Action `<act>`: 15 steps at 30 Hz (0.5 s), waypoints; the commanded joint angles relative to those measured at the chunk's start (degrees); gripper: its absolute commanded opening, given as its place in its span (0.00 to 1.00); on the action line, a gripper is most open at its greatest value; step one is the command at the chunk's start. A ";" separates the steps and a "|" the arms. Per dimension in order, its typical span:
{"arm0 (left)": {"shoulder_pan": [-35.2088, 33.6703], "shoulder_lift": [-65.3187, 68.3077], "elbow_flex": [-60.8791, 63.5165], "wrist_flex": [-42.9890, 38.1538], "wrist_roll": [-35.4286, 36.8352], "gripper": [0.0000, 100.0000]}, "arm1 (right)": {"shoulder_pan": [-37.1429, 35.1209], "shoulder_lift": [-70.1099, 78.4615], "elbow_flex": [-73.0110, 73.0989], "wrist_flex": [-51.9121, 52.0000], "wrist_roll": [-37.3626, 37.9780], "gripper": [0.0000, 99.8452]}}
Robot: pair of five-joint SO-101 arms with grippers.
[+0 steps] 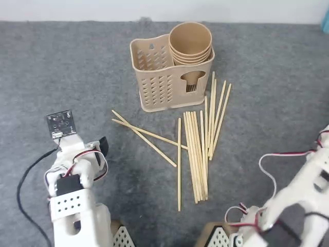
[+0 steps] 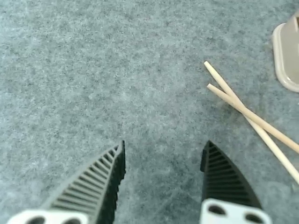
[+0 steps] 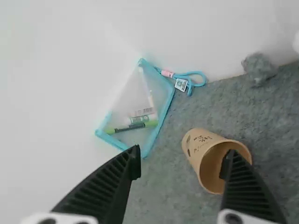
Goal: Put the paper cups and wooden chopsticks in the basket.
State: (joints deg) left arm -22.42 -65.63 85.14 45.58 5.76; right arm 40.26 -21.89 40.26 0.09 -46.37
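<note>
Where it hangs over grey carpeted surface [image 2: 93, 70], left hand [image 2: 166, 144] spread, empty, near two crossed pale wooden chopsticks [image 2: 243, 109]. Right hand [image 3: 182, 150] spread too; tipped tan paper cup [image 3: 210, 161] beyond.

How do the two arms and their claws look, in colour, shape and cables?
Both arms are white plastic: the left arm carries black motor blocks, red, white and black wires and a small circuit board; the right arm trails white and red wire loops. The left claw and right claw are black, ribbed, pointed wedges on white bases.
</note>
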 commanded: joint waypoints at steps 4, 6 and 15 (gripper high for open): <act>0.44 -1.05 -0.04 -1.14 -0.70 0.25 | 0.31 11.03 -0.44 -16.04 -6.42 0.27; 0.44 -1.05 -0.04 -1.14 -0.70 0.25 | 0.31 14.81 -0.44 -19.38 -6.42 0.27; 0.62 -1.05 -0.04 -1.23 -0.70 0.25 | -0.04 28.88 -0.79 -37.76 -6.42 0.27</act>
State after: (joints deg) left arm -22.42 -65.63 85.32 45.58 5.76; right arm 40.26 5.54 40.26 -31.21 -52.26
